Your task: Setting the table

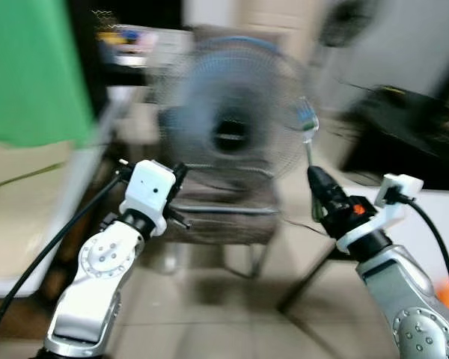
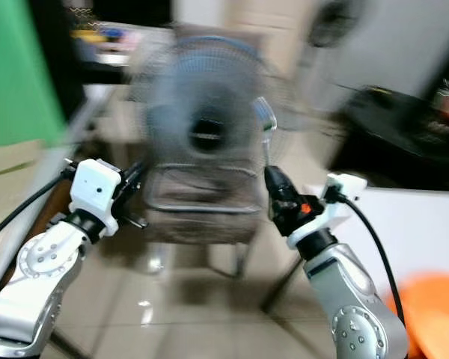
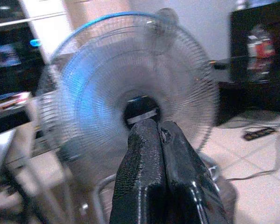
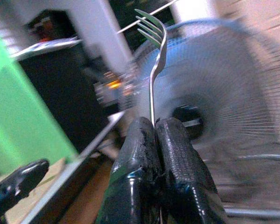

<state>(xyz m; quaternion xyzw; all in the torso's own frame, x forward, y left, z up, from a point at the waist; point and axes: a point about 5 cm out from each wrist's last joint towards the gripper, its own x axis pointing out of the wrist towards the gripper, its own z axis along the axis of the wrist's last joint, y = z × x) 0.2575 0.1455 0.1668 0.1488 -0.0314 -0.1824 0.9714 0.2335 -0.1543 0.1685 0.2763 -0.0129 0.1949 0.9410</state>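
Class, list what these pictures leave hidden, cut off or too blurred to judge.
- Fork: handle hidden inside the right gripper fingers, right wrist view.
- Orange object: cut off by the frame's corner, right eye view.
- Items on the dark counter: motion blur, eye views.
- Fan base: behind the left gripper, left wrist view.

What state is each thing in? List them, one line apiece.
fork: held upright, tines up, handle pinched in the right gripper.
right gripper: shut on the fork.
left gripper: shut, holding nothing.
fan: standing upright on a chair ahead; blur hides whether its blades turn.
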